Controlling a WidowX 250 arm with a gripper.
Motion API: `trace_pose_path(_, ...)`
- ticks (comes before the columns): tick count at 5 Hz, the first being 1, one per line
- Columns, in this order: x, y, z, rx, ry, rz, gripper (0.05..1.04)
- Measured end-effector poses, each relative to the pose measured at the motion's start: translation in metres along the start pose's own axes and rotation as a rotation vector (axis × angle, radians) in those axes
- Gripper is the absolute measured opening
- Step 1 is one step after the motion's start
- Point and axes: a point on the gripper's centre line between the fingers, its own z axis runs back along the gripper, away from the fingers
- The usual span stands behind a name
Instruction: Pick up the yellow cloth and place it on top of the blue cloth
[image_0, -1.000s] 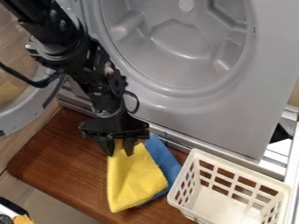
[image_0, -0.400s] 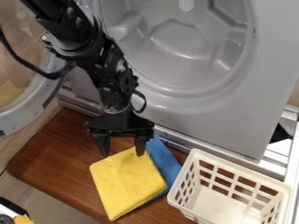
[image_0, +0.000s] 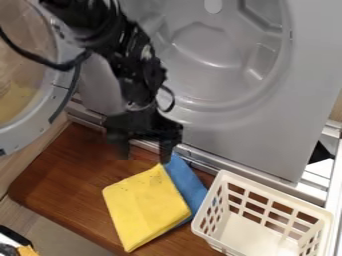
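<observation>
My gripper (image_0: 145, 154) hangs open just above the top end of the cloths, its two fingers spread with nothing between them. Below it the yellow cloth (image_0: 147, 207) lies spread out on the brown wooden board, its upper corner close under the right finger. The blue cloth (image_0: 190, 184) shows along the yellow cloth's right side, and part of it is hidden under the yellow one.
A white plastic basket (image_0: 264, 215) stands right of the cloths. Behind them rises the grey washing machine front (image_0: 220, 130), with its round door (image_0: 33, 120) swung out at the left. The wooden board (image_0: 67, 175) extends left of the cloths.
The gripper has opened and let go of the yellow cloth, then moved up and slightly right. The cloth's upper left part has dropped and spread out to the left.
</observation>
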Motion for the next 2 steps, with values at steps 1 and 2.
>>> trace_pose_path(1,0.0046,-0.0074,0.0264,-0.006,-0.042,-0.018,1.000)
trace_pose_path(2,0.0054,-0.0082,0.0283,-0.009,-0.047,-0.015,1.000)
